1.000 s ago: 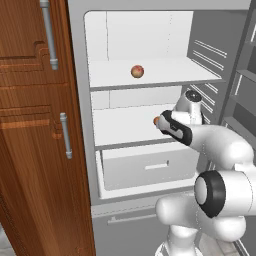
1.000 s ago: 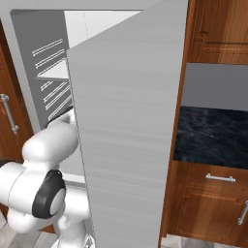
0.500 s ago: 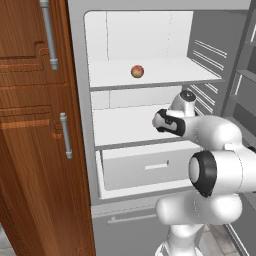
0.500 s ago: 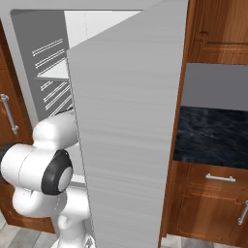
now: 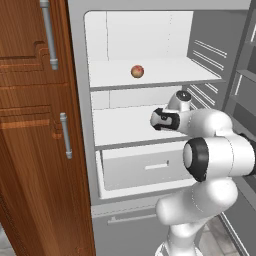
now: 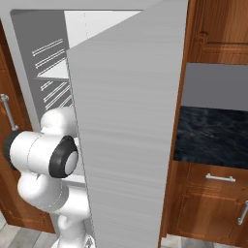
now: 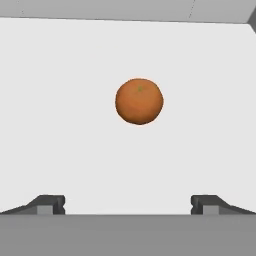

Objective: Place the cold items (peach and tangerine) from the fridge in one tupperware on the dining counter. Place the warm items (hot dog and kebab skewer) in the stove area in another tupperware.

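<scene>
The peach [image 5: 137, 71] rests on the fridge's upper shelf [image 5: 165, 77]. On the white middle shelf [image 7: 75, 140] lies the orange tangerine [image 7: 139, 101], straight ahead of my gripper [image 7: 127, 205] and a short way beyond its tips. The gripper is open: both dark fingertips [image 7: 49, 204] stand wide apart with nothing between them. In the left base view my gripper [image 5: 157, 120] reaches over the middle shelf and its hand hides the tangerine. The hot dog, the kebab skewer and the tupperware are out of view.
The open grey fridge door [image 6: 131, 121] stands close on my right. A white drawer [image 5: 145, 167] sits below the middle shelf. A tall wooden cabinet [image 5: 35, 125] flanks the fridge on the left. A dark counter [image 6: 213, 135] lies beyond the door.
The arm has swung its hand left and forward over the middle shelf. The tangerine, seen beside the hand a second ago, is now hidden behind it in the left base view.
</scene>
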Robot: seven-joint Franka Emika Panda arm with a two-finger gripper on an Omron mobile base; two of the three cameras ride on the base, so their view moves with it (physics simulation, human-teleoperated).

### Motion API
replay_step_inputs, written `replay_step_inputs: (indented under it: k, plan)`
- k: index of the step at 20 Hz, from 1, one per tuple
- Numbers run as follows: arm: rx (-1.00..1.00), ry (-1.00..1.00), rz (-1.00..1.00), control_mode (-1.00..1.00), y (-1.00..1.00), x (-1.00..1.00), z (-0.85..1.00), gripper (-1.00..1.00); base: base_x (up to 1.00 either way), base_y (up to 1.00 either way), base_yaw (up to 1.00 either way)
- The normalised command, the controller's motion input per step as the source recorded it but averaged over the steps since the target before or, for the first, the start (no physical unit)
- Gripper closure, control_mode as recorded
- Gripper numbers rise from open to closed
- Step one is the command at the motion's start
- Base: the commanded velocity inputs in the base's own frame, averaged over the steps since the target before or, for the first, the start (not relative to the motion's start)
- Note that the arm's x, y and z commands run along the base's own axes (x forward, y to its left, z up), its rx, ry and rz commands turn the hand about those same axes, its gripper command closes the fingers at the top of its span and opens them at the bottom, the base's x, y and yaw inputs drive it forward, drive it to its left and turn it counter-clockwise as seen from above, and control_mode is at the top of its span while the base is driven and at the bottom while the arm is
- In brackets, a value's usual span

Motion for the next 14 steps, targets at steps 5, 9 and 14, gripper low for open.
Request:
replay_step_inputs:
  k: [5,9,14]
  plan:
    - [0.0,0.0,0.0,-1.0,0.0,0.19,-0.16,-1.0,0.0,0.0,0.0]
    - [0.0,0.0,0.0,-1.0,0.0,0.22,-0.12,-1.0,0.0,0.0,0.0]
    - [0.0,0.0,0.0,-1.0,0.0,0.24,-0.1,-1.0,0.0,0.0,0.0]
